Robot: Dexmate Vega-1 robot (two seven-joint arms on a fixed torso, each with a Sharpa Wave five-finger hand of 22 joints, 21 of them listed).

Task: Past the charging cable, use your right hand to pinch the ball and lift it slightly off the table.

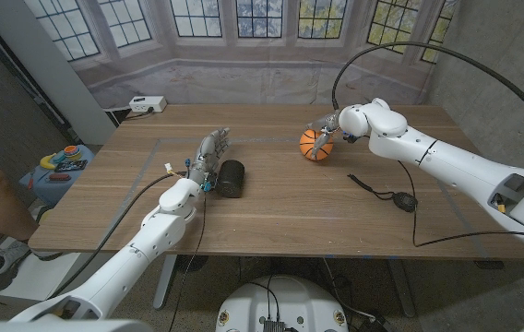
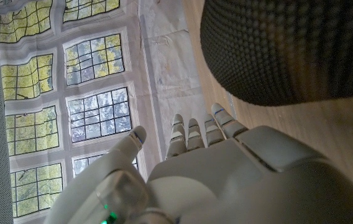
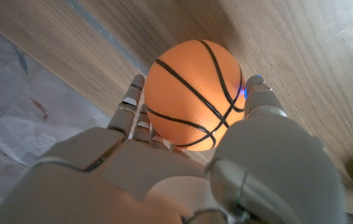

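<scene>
While my right hand (image 1: pixel 328 125) was open around the orange ball (image 1: pixel 315 144) at the far right of the table (image 1: pixel 280 212), the charging cable (image 1: pixel 394 196) lay nearer, well apart. My left hand (image 1: pixel 208 157) stood open, fingers apart, just beside a dark cylinder (image 1: pixel 232 178).

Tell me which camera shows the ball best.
The right wrist view: the ball is seen close up, with its black seams clear and the right hand open around it. The head view shows the ball small, far across the table, partly behind that hand.
</scene>
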